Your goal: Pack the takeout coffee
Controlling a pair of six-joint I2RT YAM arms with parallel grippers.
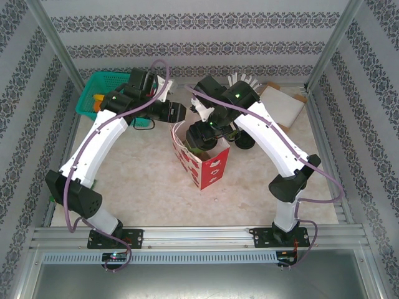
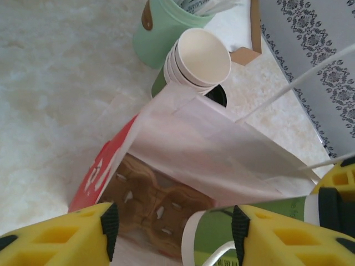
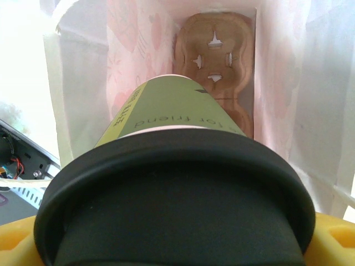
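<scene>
The takeout coffee (image 3: 177,111), a green paper cup with a black lid (image 3: 175,205), hangs tilted in the open mouth of the red-and-white paper bag (image 1: 202,163). My right gripper (image 3: 175,246) is shut on it, its yellow fingers (image 3: 16,244) showing either side of the lid. A brown cardboard carrier (image 3: 216,61) lies at the bag's bottom. My left gripper (image 2: 175,227) is open at the bag's near rim (image 2: 191,238), its pads apart, with the cup's green side (image 2: 272,219) beside its right finger. From above, the left gripper (image 1: 176,112) sits at the bag's upper left edge.
A stack of cream paper cups (image 2: 199,58) and a pale green holder (image 2: 163,27) of white sticks stand just behind the bag. A teal basket (image 1: 100,93) sits at the back left and a flat cardboard piece (image 1: 280,103) at the back right. Patterned walls enclose the table.
</scene>
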